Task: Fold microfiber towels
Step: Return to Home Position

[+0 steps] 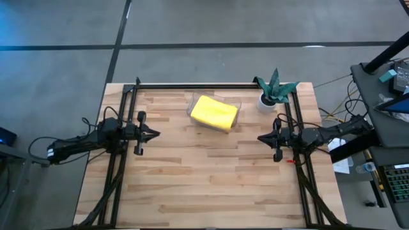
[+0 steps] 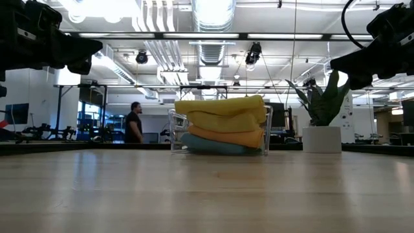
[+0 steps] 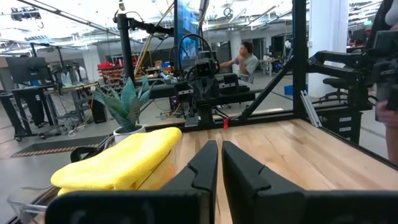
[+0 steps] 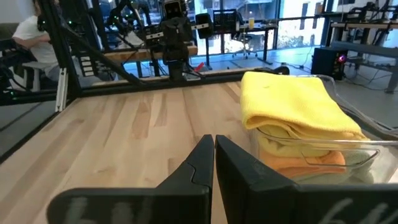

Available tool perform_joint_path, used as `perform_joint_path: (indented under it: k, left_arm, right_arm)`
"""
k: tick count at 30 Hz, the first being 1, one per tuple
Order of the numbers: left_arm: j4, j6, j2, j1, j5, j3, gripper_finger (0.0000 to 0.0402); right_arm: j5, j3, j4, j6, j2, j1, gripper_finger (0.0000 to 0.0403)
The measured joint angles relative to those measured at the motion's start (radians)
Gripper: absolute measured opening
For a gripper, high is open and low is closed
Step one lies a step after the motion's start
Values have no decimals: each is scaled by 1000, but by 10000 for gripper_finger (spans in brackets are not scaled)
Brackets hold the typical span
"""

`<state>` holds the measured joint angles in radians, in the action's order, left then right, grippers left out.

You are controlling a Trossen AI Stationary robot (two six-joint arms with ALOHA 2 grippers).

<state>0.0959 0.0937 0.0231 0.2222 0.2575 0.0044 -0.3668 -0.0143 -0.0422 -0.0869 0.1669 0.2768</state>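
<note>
Folded towels sit stacked in the clear tray point(image 1: 193, 100), close to the far edge of the bench point(image 1: 211, 185), a bit right of its middle. Top towel yellow point(image 1: 214, 113); the low view shows a second yellow towel point(image 2: 223, 121) under it, then the orange towel point(image 2: 226, 136), then the turquoise towel point(image 2: 210, 145) at the bottom. The stack rises above the tray rim.

The potted plant point(image 1: 275, 86) stands just beside the tray, at the far right corner.

The left hand point(image 1: 156, 134) hangs above the bench near the left edge, about midway along it, pointing toward the middle. Its fingers are closed almost together, holding nothing. The right hand point(image 1: 259, 137) mirrors it near the right edge, fingers likewise pressed close, nothing held. Both are well apart from the tray. A person point(image 2: 133, 123) stands in the room behind.
</note>
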Motion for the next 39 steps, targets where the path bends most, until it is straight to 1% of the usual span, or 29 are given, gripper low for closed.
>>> perform_joint_path:
  k: [14, 19, 39]
  left_arm:
    - [1, -3, 0, 0, 0, 0, 8]
    - [36, -8, 0, 0, 0, 0, 8]
    - [36, -8, 0, 0, 0, 0, 8]
  right_arm:
    - [-2, -11, 9, -17, 0, 0, 9]
    - [-2, -11, 7, -17, 0, 0, 9]
    - [-1, -13, 2, -17, 0, 0, 9]
